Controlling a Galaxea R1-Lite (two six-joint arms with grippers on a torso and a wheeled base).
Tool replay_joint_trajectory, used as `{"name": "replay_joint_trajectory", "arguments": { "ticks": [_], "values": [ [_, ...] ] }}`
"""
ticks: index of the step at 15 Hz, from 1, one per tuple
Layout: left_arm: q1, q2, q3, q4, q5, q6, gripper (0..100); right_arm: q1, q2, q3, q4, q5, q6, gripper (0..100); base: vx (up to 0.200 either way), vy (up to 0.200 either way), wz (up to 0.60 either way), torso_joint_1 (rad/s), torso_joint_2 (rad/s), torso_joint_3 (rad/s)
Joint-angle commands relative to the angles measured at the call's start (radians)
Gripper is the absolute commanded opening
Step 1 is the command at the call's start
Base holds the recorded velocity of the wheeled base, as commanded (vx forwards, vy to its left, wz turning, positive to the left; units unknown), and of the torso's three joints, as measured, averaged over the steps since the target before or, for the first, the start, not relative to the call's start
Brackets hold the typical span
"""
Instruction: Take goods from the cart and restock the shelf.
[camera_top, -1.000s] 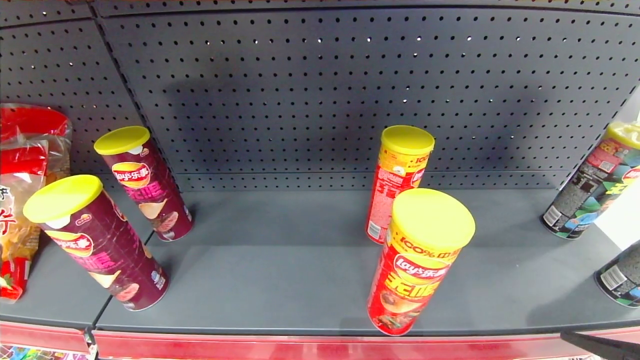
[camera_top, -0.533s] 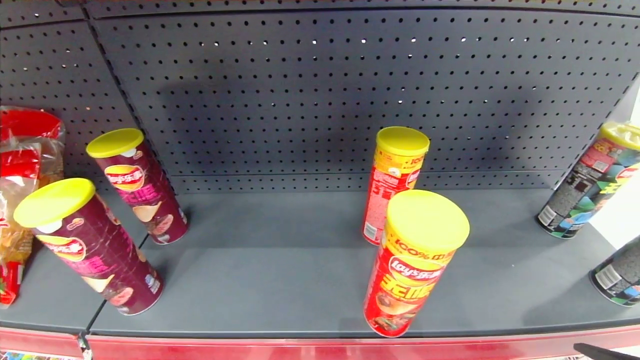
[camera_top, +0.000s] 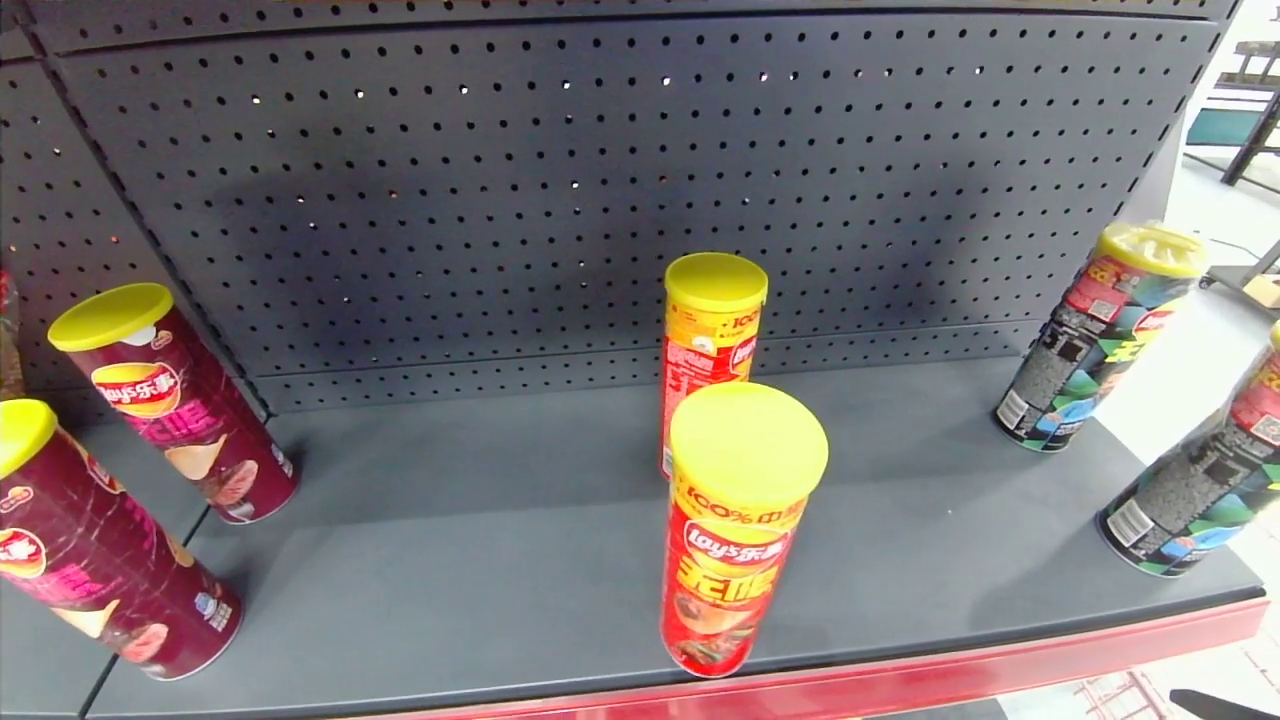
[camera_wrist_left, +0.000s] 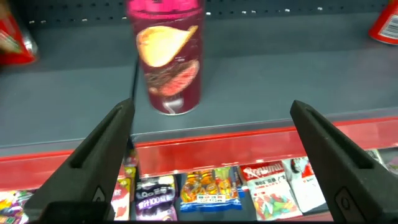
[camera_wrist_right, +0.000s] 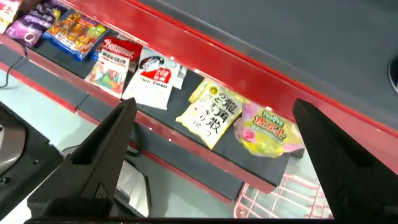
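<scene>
The dark grey shelf (camera_top: 480, 540) carries six upright, yellow-lidded chip canisters. At the left stand the rear maroon canister (camera_top: 175, 400) and the front maroon canister (camera_top: 95, 560). In the middle, the front red canister (camera_top: 735, 540) stands near the front edge, before the rear red canister (camera_top: 710, 345). At the right stand the rear black-green canister (camera_top: 1095, 340) and the front black-green canister (camera_top: 1195, 480).

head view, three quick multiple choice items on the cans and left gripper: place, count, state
1. The front red can stands on the shelf: A at its left end; B near its middle; C at its right end.
2. Cans in the head view: A four; B six; C eight.
3. The left gripper is: A open, empty; B shut on a can; C shut on a bag.
Answers: B, maroon cans to its left, dark cans to its right; B, two per colour; A, fingers apart, nothing between.
</scene>
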Motion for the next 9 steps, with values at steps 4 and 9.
{"name": "replay_joint_trajectory", "arguments": {
  "ticks": [4, 9],
  "values": [
    [0.0, 0.0, 0.0, 0.0, 0.0, 0.0, 100, 0.03, -0.392, -0.005, 0.118, -0.162, 0.111, 100, 0.0, 0.0, 0.0, 0.0, 0.0, 0.0],
    [0.0, 0.0, 0.0, 0.0, 0.0, 0.0, 100, 0.013, -0.444, -0.024, 0.149, -0.487, 0.237, 100, 0.0, 0.0, 0.0, 0.0, 0.0, 0.0]
  ]
}}
